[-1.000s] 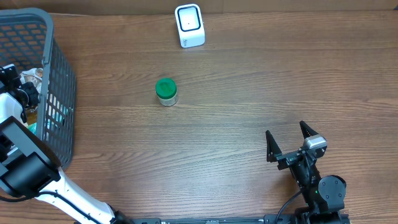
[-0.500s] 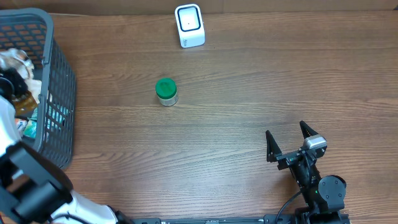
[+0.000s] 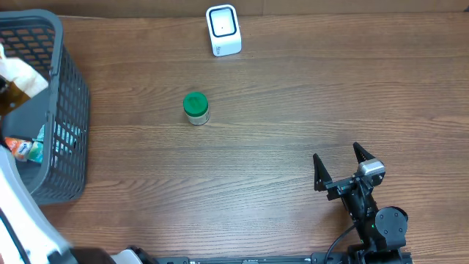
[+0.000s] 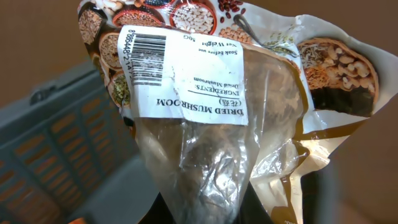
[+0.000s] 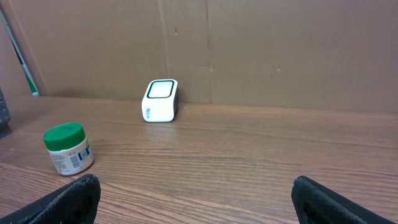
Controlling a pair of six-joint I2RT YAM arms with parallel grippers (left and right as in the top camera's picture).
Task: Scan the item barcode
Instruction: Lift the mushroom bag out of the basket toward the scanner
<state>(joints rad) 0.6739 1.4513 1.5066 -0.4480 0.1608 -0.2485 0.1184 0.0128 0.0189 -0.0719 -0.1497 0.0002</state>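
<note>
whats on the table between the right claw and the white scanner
Bare table from the right claw to the scanner, seen in the overhead view; the green-lidded jar stands off to one side.

From overhead I see a grey mesh basket [image 3: 69, 95] at the left of the counter [image 3: 293, 95] with a blurred pale packet [image 3: 26, 77] above it, a green-lidded jar [image 3: 196, 107] mid-counter, the white scanner [image 3: 223, 30] at the far edge, and my right end effector [image 3: 335, 152] spread wide.
</note>
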